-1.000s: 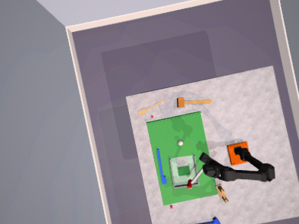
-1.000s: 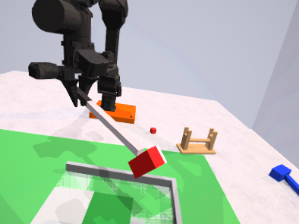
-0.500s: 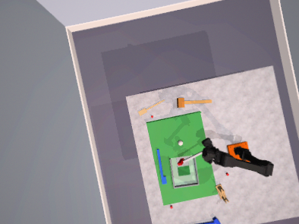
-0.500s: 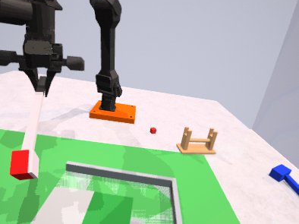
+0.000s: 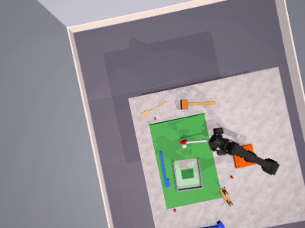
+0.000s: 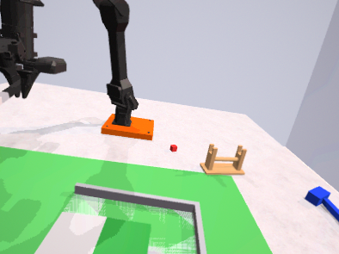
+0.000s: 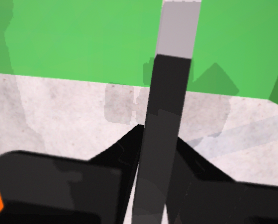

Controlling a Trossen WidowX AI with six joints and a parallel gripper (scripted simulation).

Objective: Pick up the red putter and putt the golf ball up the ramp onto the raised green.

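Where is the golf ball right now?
In the top view the golf ball lies on the green mat, directly beside the putter's red head, on the side toward the raised green.
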